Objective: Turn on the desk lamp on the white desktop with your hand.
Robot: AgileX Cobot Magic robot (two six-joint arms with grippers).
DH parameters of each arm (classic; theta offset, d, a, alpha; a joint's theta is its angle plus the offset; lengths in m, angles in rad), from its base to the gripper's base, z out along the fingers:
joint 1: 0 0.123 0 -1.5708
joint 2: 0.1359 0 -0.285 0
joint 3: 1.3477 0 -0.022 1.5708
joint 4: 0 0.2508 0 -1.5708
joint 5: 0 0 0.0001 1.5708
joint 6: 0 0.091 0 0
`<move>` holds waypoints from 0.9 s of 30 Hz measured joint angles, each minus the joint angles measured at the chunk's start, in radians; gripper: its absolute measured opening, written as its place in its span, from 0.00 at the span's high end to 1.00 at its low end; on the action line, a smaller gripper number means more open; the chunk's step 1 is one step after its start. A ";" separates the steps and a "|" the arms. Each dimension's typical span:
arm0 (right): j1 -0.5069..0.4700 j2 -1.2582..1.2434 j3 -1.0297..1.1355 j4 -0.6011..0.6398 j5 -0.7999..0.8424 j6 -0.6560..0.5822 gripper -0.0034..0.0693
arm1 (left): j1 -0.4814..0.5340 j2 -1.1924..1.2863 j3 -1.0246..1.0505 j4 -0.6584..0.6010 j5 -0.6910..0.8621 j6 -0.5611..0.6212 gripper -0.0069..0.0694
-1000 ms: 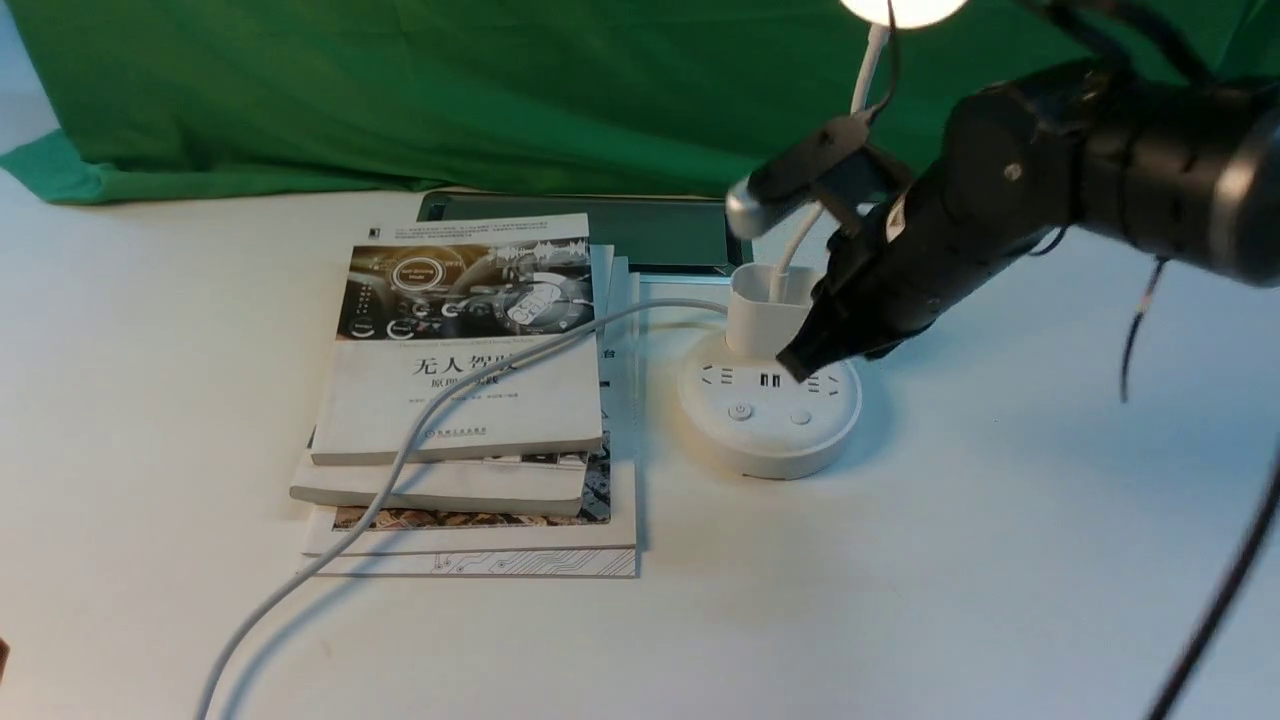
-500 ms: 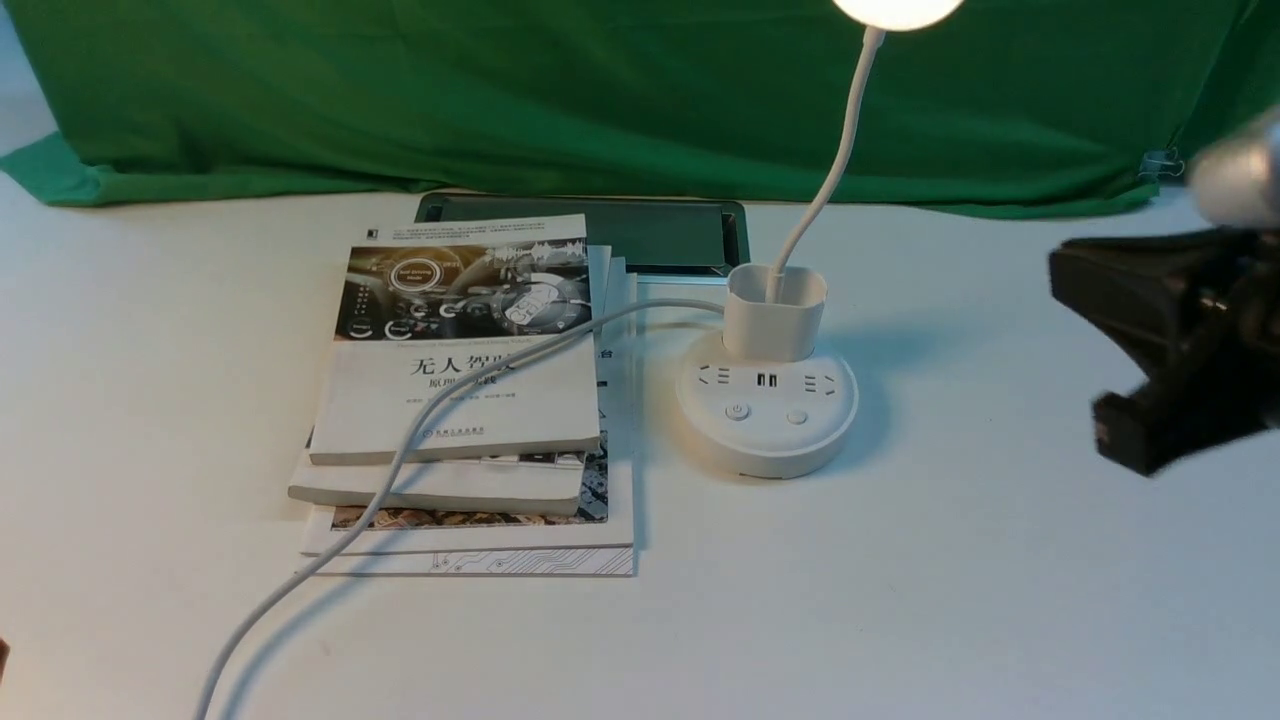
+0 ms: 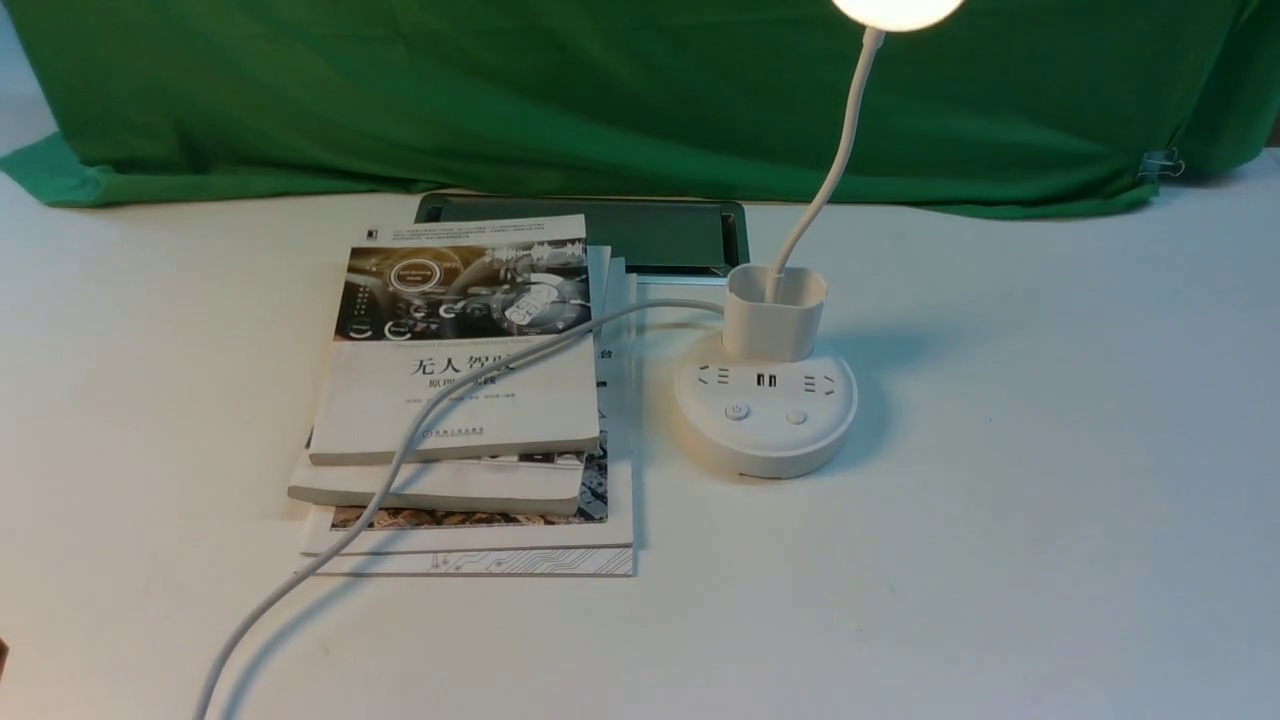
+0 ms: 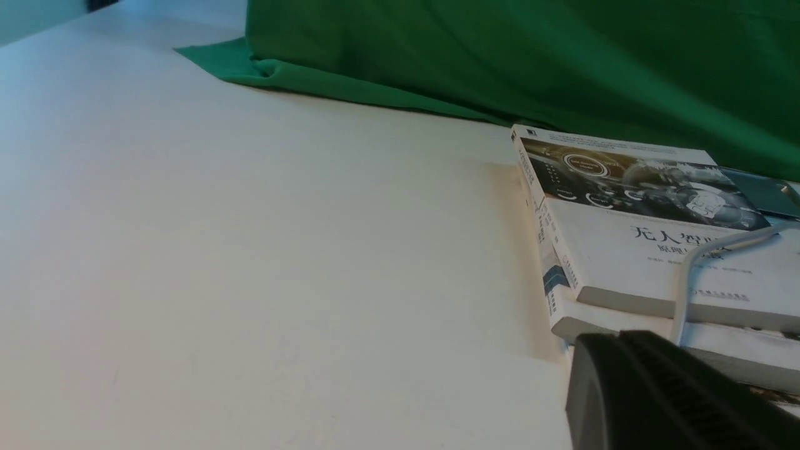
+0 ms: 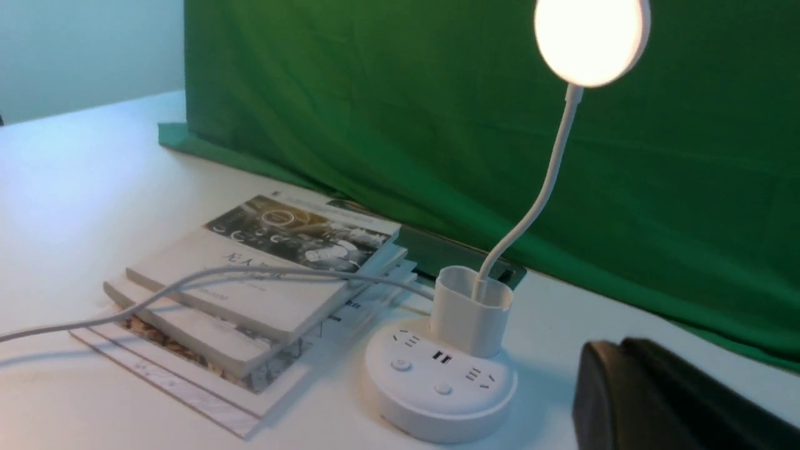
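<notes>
The desk lamp's round white base stands on the white desktop, right of the books. Its cup holder and thin gooseneck rise to the round head, which glows. The lamp also shows in the right wrist view, with its lit head. Neither arm shows in the front view. My right gripper is shut and empty, back from the base on its right. My left gripper is shut and empty, raised over the table, back from the books.
A stack of books lies left of the lamp, with the lamp's white cable trailing over it toward the front edge. A dark flat panel lies behind the books. Green cloth covers the back.
My right arm has pulled back from the lamp base to the right and has left the front view. The lamp head glows throughout.
</notes>
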 joint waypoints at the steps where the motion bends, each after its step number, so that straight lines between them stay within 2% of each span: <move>1: -0.011 -0.032 0.032 0.000 -0.009 0.019 0.87 | 0.000 0.000 0.000 -0.005 0.000 0.002 0.88; 3: -0.048 -0.081 0.087 -0.006 -0.020 0.038 0.87 | 0.000 0.000 0.000 -0.005 0.000 0.003 0.88; 6: -0.164 -0.149 0.153 -0.006 -0.037 0.054 0.86 | 0.000 0.000 0.000 -0.005 0.000 0.003 0.88; 9: -0.352 -0.206 0.227 -0.006 -0.055 0.057 0.85 | 0.000 0.000 0.000 -0.005 0.000 0.004 0.88; 10: -0.363 -0.208 0.227 -0.006 -0.055 0.057 0.85 | 0.000 0.000 0.000 -0.005 0.000 0.004 0.88; 13: -0.545 -0.247 0.294 -0.006 -0.061 0.057 0.83 | 0.000 0.000 0.000 0.000 0.000 0.004 0.88; 15: -0.604 -0.250 0.311 -0.006 -0.060 0.057 0.82 | 0.000 0.000 0.000 0.000 0.000 0.004 0.88; 19: -0.632 -0.250 0.317 -0.035 -0.033 0.094 0.81 | 0.000 0.000 0.000 -0.005 0.000 0.004 0.88; 23: -0.582 -0.250 0.318 -0.087 0.014 0.190 0.80 | 0.000 0.000 0.000 0.000 0.000 0.004 0.88; 27: -0.530 -0.250 0.318 -0.095 0.064 0.228 0.79 | 0.000 0.000 0.000 -0.005 0.000 0.004 0.88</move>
